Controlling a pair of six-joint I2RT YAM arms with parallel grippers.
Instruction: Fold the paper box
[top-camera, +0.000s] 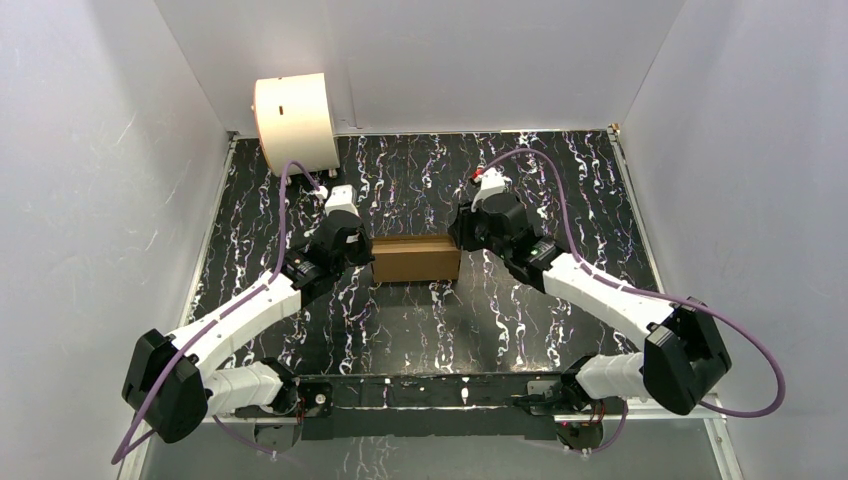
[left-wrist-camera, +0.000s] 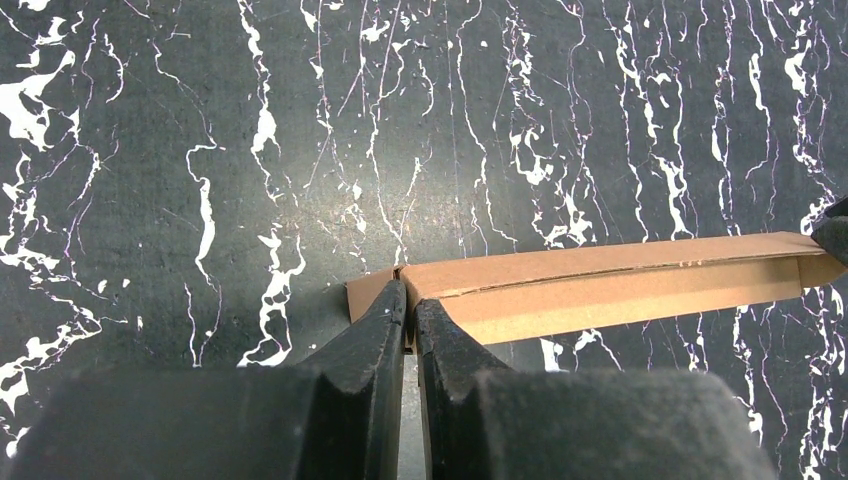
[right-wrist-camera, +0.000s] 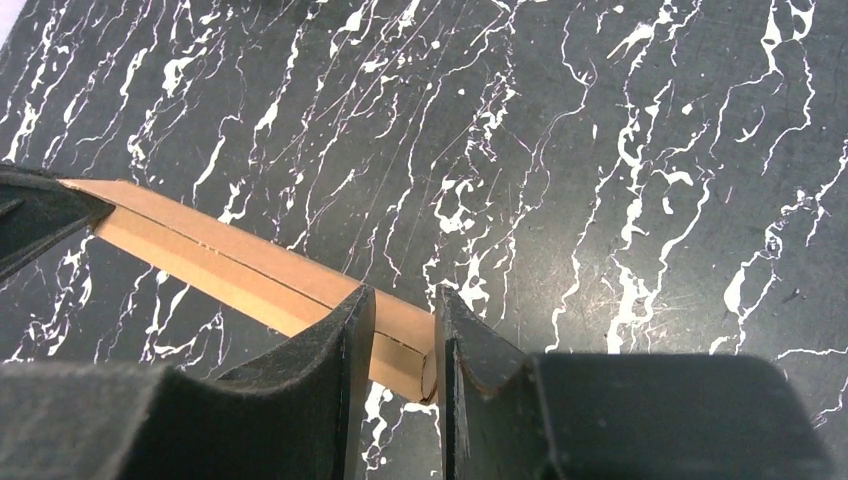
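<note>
Left arm's black fingers (left-wrist-camera: 372, 345) clench one end of the plain brown corrugated cardboard box (left-wrist-camera: 600, 285) on the black marbled desk (left-wrist-camera: 500, 120). Right arm's fingers (right-wrist-camera: 335, 350) are part open at its opposite end. Overhead, the box (top-camera: 416, 260) lies mid-desk between them; uneven squeezing could buckle it.

Matt brown cardboard paper box (top-camera: 416, 258) on smooth black marbled table (top-camera: 420, 330).
</note>
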